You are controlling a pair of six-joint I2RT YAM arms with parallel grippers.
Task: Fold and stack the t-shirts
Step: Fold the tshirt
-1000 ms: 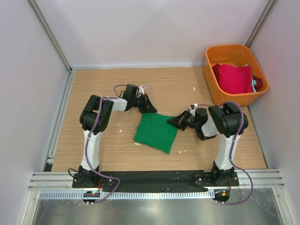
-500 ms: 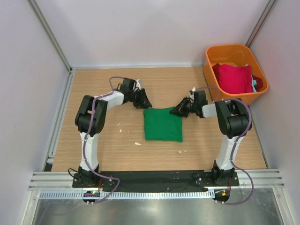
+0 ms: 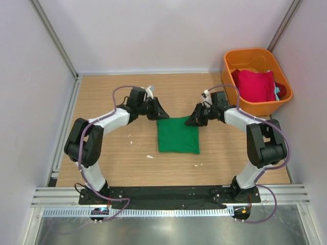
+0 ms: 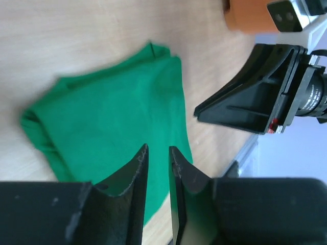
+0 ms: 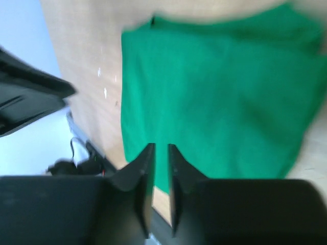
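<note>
pale walls [image 3: 168, 30] around wooden tabletop [image 3: 102, 92]

A bright green cloth t-shirt [image 3: 178, 135] lies folded into a flat, roughly square packet near the middle of the wooden counter [image 3: 102, 88], its sides about parallel to the counter's edges. A crimson red cloth t-shirt [image 3: 254, 85] sits bunched in the orange plastic bin [image 3: 250, 51] at the far right corner. A bit of teal cloth [image 3: 277, 92] shows at its right.
</note>
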